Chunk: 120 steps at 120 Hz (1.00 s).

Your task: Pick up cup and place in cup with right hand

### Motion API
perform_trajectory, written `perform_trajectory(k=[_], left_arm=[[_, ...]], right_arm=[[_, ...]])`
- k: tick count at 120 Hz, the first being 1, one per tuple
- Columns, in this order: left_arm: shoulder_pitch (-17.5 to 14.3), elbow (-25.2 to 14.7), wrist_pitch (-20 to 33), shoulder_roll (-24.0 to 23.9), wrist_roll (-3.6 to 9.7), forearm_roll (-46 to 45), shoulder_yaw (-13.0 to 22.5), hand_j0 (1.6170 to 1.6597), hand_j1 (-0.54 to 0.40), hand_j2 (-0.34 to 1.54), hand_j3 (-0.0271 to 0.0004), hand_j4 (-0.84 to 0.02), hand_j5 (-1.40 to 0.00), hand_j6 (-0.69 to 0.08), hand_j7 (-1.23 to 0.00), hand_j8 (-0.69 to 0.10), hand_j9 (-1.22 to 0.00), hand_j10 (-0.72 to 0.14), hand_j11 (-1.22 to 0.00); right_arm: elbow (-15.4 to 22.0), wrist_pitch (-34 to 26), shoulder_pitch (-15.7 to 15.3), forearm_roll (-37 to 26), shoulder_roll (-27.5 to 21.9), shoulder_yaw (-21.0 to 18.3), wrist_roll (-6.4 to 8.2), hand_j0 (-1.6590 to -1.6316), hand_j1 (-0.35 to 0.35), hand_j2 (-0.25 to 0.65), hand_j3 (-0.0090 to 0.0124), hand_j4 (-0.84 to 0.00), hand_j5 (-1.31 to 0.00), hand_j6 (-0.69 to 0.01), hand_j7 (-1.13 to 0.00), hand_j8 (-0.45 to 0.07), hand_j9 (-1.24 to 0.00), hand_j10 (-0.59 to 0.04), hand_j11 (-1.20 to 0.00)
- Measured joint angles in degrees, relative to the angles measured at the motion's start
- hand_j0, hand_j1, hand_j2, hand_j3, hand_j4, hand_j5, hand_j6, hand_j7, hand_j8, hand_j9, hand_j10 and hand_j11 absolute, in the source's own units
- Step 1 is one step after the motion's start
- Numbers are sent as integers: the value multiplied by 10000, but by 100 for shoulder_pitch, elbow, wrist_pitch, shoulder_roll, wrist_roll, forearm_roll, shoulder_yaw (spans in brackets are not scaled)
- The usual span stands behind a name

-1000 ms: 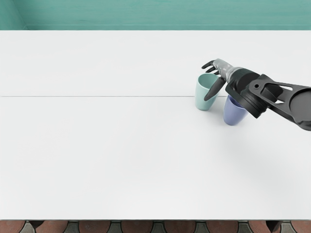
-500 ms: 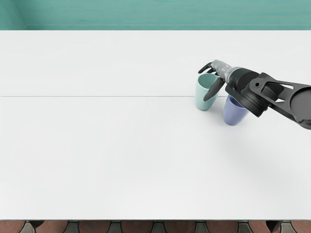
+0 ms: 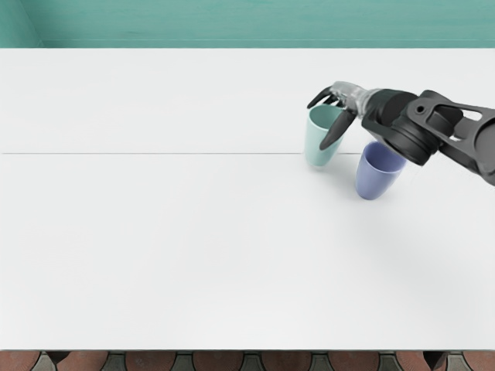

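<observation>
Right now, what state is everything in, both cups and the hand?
Right hand: closed around the green cup.
Green cup: mouth up, held; I can't tell whether it is clear of the table.
Blue cup: standing mouth up, not held, nothing visible inside.

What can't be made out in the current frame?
Head view only:
Far side of the teal cup: covered by the right hand and the cup itself, so exact finger contact is hidden.
Inside bottom of the teal cup: hidden by its near wall and the thumb.
Rest of the right arm: cut off by the right edge.
Left hand: out of view.
</observation>
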Motion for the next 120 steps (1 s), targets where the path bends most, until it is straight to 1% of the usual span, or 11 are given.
perform_trajectory(k=[6,9,18,24,32,42,56,91,110,116,120], left_arm=[[0,0,0,0,0,0,0,16581,3489,-2,0,2,0,3,0,4,0,3,0],[0,0,0,0,0,0,0,16581,3489,-2,0,2,0,3,0,3,0,3,0],[0,0,0,0,0,0,0,16581,3489,-2,0,2,0,3,0,3,0,3,0],[0,0,0,0,0,0,0,16581,3489,-2,0,2,0,3,0,3,0,2,0],[0,-1,0,0,0,0,0,16581,3489,-2,0,1,1,2,0,2,0,2,0],[0,-1,0,0,0,0,0,16581,3489,-2,0,2,1,3,1,3,0,3,0],[0,-1,1,0,0,0,0,16581,3489,-2,0,2,1,3,1,4,1,3,1],[0,-1,0,0,0,0,0,16581,3489,-2,0,2,0,3,0,3,0,2,0],[0,-1,0,0,0,0,0,16581,3489,-2,0,2,0,3,0,3,0,2,0],[0,-1,0,0,0,0,0,16581,3489,-2,0,2,0,2,0,2,0,2,0],[0,-1,0,0,0,0,0,16581,3489,-2,0,2,0,2,0,2,0,2,0]], right_arm=[[5,281,139,79,-97,14,0,-16569,819,-5,5,-4102,-5488,-3347,-5424,-3041,-5463,-3823,-5473],[8,440,199,126,-148,53,-1,-16565,622,-275,-1,-4095,-5456,-3300,-5401,-3105,-5428,-3859,-5436],[36,857,318,243,-313,199,-1,-16569,691,63,-2,-4056,-5401,-3398,-5347,-3232,-5359,-3906,-5364],[95,1108,358,289,-459,339,-1,-16566,561,-237,0,-4005,-5412,-3518,-5323,-3225,-5334,-3915,-5337],[482,1322,369,336,-897,561,-1,-16562,469,-650,0,-3974,-5428,-3603,-5312,-3111,-5330,-3935,-5332],[945,1449,364,451,-1353,740,-1,-16570,622,-46,3,-4028,-5391,-3768,-5327,-3174,-5317,-3980,-5327],[1242,1525,395,547,-1611,844,-1,-16568,516,-322,5,-4052,-5397,-3782,-5345,-3192,-5366,-3996,-5376],[1376,1970,416,615,-2008,915,0,-16572,797,31,-2,-4078,-5427,-3551,-5373,-2952,-5412,-3858,-5428],[1383,2246,422,621,-2259,974,0,-16575,866,158,6,-4084,-5436,-3538,-5379,-2943,-5423,-3799,-5453],[1385,2319,422,627,-2379,1001,0,-16572,810,-16,-3,-4078,-5444,-3510,-5380,-2941,-5420,-3861,-5451],[1384,2383,420,692,-2468,1015,1,-16574,860,152,2,-4099,-5424,-3537,-5381,-2952,-5412,-3852,-5447]])
